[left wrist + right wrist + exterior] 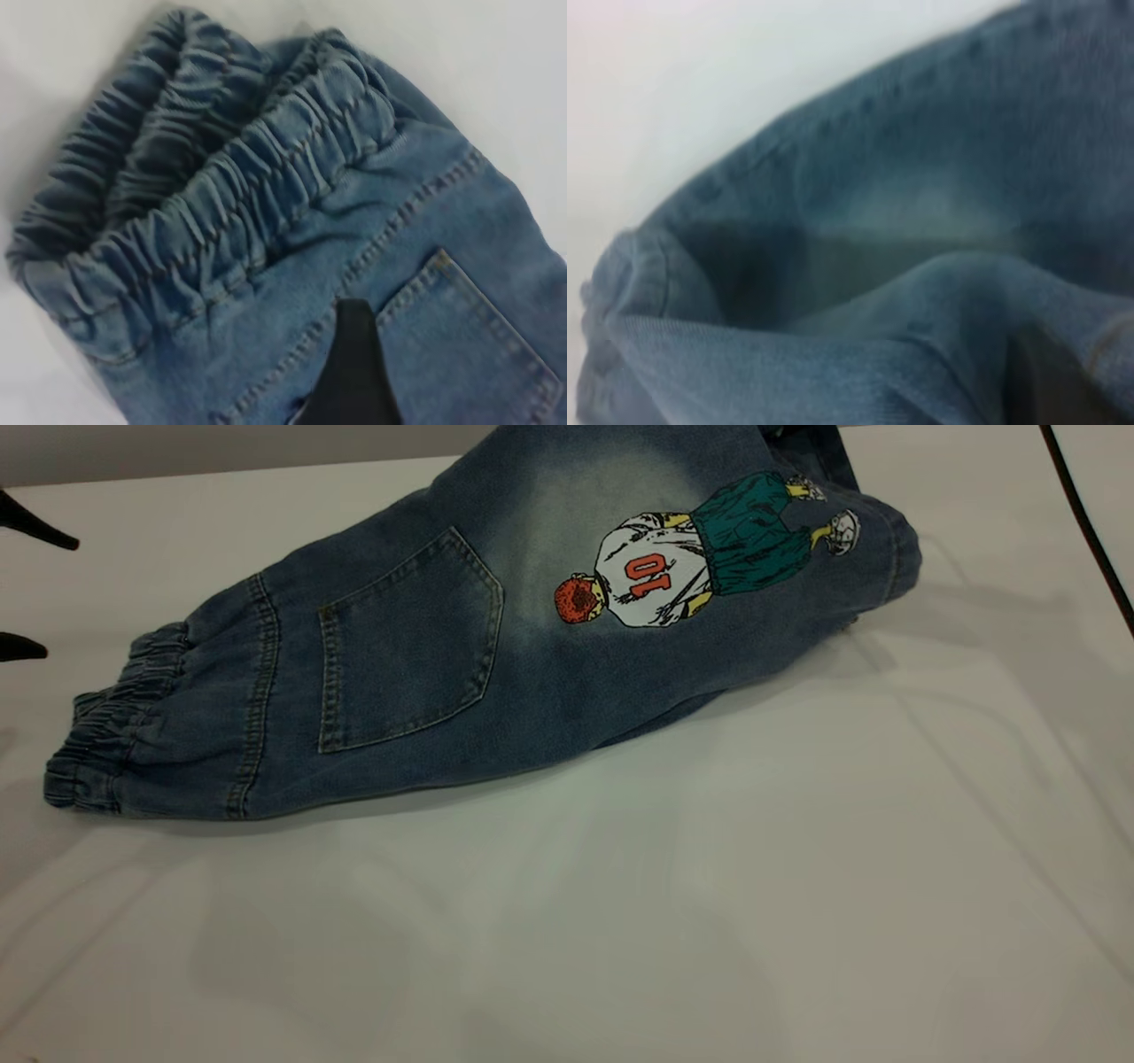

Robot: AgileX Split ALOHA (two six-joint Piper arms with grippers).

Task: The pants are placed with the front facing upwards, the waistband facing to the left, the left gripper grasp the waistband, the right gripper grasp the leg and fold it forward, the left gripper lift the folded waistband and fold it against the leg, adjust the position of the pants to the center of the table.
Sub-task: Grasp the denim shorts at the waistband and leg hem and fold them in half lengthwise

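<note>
pants (425, 664) folded, leg (753, 540) hem cropped

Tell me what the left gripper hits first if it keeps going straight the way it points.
Most likely the pants: the left gripper, jaws open at the table's left edge, points toward their elastic waistband. Depth is unclear.

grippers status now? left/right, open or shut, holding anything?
Left gripper: open, holding nothing, just off the pants' waistband.
Right gripper: cannot tell; its wrist view shows only the leg up close.
</note>
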